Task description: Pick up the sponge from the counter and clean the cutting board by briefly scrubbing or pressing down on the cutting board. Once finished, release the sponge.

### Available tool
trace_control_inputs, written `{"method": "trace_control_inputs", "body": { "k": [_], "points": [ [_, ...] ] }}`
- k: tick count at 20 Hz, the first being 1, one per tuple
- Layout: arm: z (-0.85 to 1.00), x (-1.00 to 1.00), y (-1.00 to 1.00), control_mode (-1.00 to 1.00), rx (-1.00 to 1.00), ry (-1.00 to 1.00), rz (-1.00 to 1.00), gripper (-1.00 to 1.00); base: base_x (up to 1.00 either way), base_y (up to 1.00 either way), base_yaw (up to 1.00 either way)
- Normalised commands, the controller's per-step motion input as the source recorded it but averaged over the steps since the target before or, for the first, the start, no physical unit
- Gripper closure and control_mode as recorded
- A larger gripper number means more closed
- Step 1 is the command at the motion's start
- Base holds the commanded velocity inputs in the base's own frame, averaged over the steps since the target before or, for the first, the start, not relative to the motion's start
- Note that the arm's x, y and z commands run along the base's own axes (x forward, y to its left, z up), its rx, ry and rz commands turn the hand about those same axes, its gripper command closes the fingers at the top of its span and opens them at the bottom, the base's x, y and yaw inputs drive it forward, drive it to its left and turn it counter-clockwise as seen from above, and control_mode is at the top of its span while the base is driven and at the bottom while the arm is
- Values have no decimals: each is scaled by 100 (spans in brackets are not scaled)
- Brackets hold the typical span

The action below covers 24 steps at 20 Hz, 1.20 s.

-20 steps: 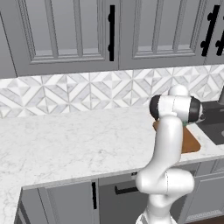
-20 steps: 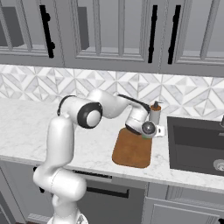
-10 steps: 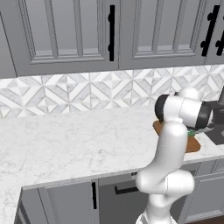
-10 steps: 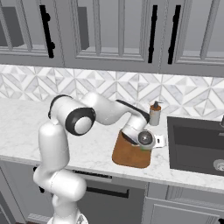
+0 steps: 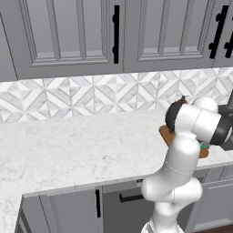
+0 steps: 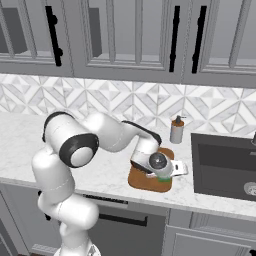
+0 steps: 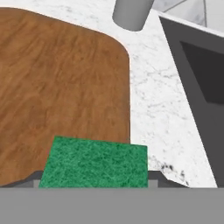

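Where grey cabinets overhang the counter, the gripper clasps the sponge; cutting board beneath.

Glossy white arm — rounded links, dark joint bands, bulbous base

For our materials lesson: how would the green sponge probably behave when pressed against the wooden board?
The sponge looks fibrous on top, so it probably squashes and grips rather than slides. Being small beside the cutting board, it's likely light. Its flat block shape shouldn't roll.

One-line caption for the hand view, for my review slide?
Green sponge held between the gripper fingers over the cutting board edge, the counter and sink beyond.
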Motion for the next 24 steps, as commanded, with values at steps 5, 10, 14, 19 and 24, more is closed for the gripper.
{"method": "trace_control_inputs", "body": {
  "k": [5, 10, 14, 19, 24],
  "points": [
    [4, -32, 26, -100, 0, 6, 0, 100, 0, 0, 0],
    [9, 0, 55, -100, 2, 0, 0, 100, 0, 0, 0],
    [3, 0, 56, -100, 5, 0, 0, 100, 0, 0, 0],
    [10, 3, 35, -100, 7, 0, 0, 100, 0, 0, 0],
    [5, 57, -8, -100, 5, 1, 0, 100, 0, 0, 0]
  ]
}}
